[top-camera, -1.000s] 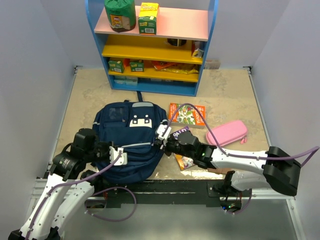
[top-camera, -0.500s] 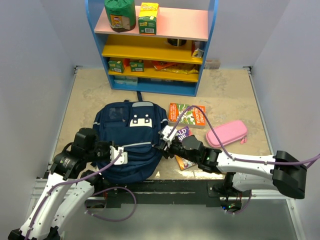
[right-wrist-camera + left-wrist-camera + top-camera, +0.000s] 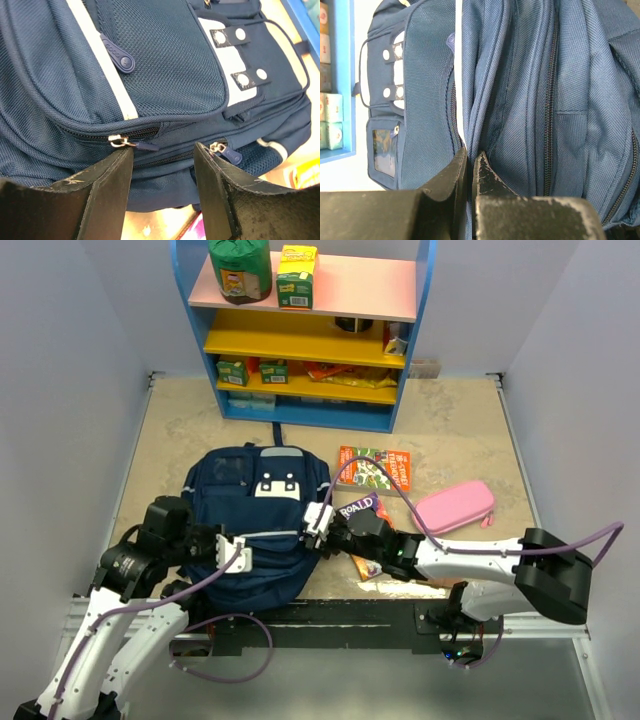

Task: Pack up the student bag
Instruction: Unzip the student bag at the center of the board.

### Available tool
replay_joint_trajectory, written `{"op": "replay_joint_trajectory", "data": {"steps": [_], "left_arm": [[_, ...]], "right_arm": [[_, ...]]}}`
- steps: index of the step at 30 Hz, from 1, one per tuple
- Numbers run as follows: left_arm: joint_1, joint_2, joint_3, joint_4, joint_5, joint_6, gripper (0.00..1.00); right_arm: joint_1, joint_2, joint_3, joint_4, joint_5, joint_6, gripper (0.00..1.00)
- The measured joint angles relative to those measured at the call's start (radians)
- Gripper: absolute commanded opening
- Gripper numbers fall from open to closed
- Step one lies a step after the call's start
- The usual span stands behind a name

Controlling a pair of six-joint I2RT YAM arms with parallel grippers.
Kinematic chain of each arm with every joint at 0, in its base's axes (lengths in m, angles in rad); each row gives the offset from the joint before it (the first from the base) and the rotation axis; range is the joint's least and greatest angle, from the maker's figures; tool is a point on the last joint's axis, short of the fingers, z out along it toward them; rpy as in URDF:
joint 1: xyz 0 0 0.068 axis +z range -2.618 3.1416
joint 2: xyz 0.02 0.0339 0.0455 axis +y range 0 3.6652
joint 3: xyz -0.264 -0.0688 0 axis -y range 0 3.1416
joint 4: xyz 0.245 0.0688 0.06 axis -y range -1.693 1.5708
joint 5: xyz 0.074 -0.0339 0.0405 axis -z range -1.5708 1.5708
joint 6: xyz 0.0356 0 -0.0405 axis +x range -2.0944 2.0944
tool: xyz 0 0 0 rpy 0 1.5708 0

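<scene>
Left end effector [image 3: 469,154] is clamped shut on a fold of the student bag [image 3: 262,540], which lies flat on the counter [image 3: 180,430] just ahead of the arms. The right end effector [image 3: 162,152] hovers half open and empty by the bag's silver zipper pull [image 3: 117,141]. Unzipping looks like the step in hand: next, pinch that pull and draw it along its track before the books [image 3: 375,470] and pink pencil case [image 3: 453,507] beyond go in.
</scene>
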Motion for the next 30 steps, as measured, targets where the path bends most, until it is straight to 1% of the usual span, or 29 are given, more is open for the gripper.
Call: {"op": "replay_joint_trajectory", "data": {"steps": [2,5,7,10,11,13,14,15,20,25,30], "left_arm": [[0.0,0.0,0.0,-0.01,-0.002,0.002,0.0],[0.0,-0.002,0.0,-0.018,-0.006,0.002,0.0],[0.0,-0.003,0.0,-0.024,-0.011,0.002,0.0],[0.0,-0.002,0.0,-0.027,-0.018,-0.002,0.0],[0.0,-0.002,0.0,-0.026,-0.021,-0.002,0.0],[0.0,0.003,0.0,-0.024,-0.026,-0.005,0.0],[0.0,0.005,0.0,-0.022,-0.029,-0.01,0.0],[0.0,0.007,0.0,-0.019,-0.032,-0.014,0.0],[0.0,0.009,-0.019,0.015,-0.041,-0.056,0.0],[0.0,0.011,-0.065,0.114,-0.055,-0.12,0.0],[0.0,0.046,-0.07,0.193,-0.054,-0.186,0.0]], "right_arm": [[0.0,0.005,0.0,0.01,-0.016,-0.021,0.56],[-0.002,0.022,0.0,0.03,-0.048,-0.038,0.53],[-0.005,0.047,0.0,0.05,-0.082,-0.044,0.47],[-0.007,0.085,0.0,0.079,-0.134,-0.043,0.33],[-0.006,0.096,0.0,0.087,-0.15,-0.039,0.26],[-0.003,0.11,0.0,0.099,-0.174,-0.032,0.2],[0.0,0.111,0.0,0.099,-0.177,-0.031,0.15],[0.001,0.109,-0.001,0.099,-0.177,-0.029,0.13],[0.006,0.055,-0.015,0.076,-0.18,-0.024,0.0],[0.008,-0.04,-0.015,-0.008,-0.172,-0.009,0.0],[0.018,-0.099,-0.015,-0.058,-0.171,0.024,0.0]]}}
